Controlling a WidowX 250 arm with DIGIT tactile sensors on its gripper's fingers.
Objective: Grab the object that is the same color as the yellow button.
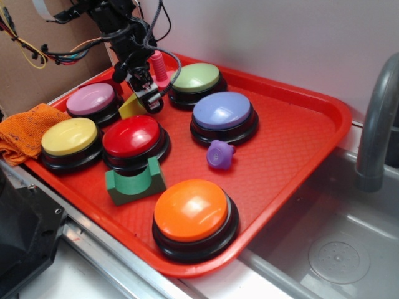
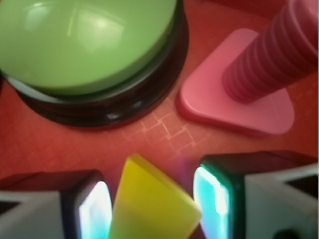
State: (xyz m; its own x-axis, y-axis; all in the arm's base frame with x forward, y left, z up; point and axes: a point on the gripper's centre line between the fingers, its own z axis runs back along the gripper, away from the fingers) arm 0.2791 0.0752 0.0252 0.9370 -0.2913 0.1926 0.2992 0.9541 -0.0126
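Observation:
The small yellow wedge block sits low on the red tray, between the mauve and red buttons. In the wrist view the block lies tilted between my two fingers. My gripper is down over it, and in the wrist view the gripper has both pads against the block's sides, closed on it. I cannot tell whether the block is off the tray. The pale yellow button stands at the tray's left edge, apart from the gripper.
Just beyond the gripper stand a pink bolt and a light green button. Red, mauve, purple and orange buttons, a green arch block and a small purple piece share the tray. An orange cloth lies to the left, a sink with a faucet to the right.

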